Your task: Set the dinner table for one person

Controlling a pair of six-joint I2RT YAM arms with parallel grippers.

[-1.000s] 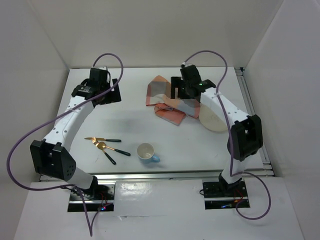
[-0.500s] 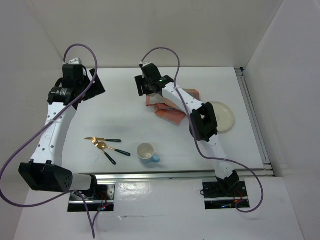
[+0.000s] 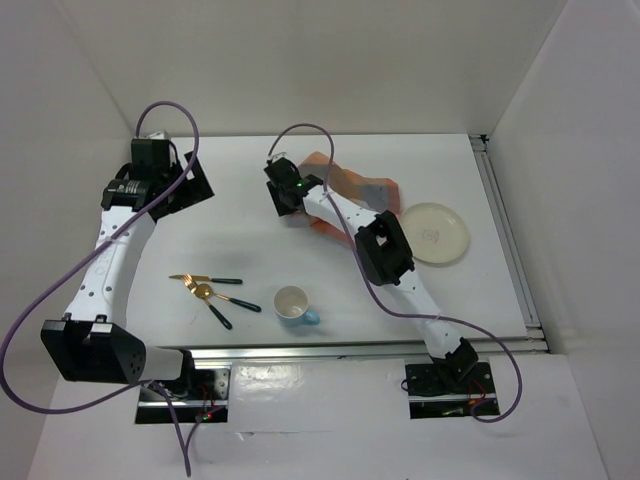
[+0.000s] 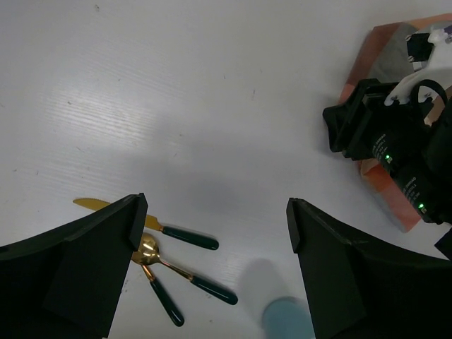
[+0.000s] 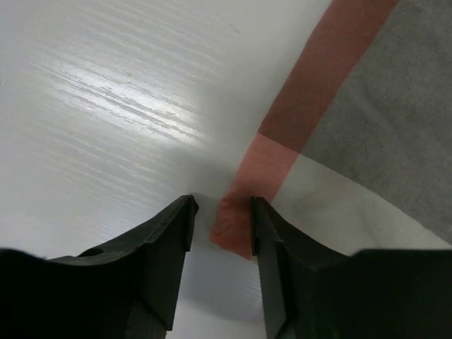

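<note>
Setting is at an early stage: nothing is yet laid out as a place for one. One counter (image 3: 250, 240) lies beneath both sets of fingers and carries every item. One orange-and-grey cloth (image 3: 350, 178) is folded over on itself. Its corner sits between the fingers of the right gripper (image 5: 222, 212), which are narrowly parted astride it and not clamped. One cream plate (image 3: 433, 232) sits well apart from those fingers, beyond the cloth. One white cup (image 3: 292, 303) stands alone. Three cutlery pieces, a knife (image 4: 187, 237), a spoon (image 4: 148, 247) and a third green-handled piece (image 4: 166, 304), lie crossed below the left gripper (image 4: 215, 208), whose fingers are spread wide and empty. In my judgement, outstanding work is spreading the cloth, then placing the plate, cutlery and cup.
</note>
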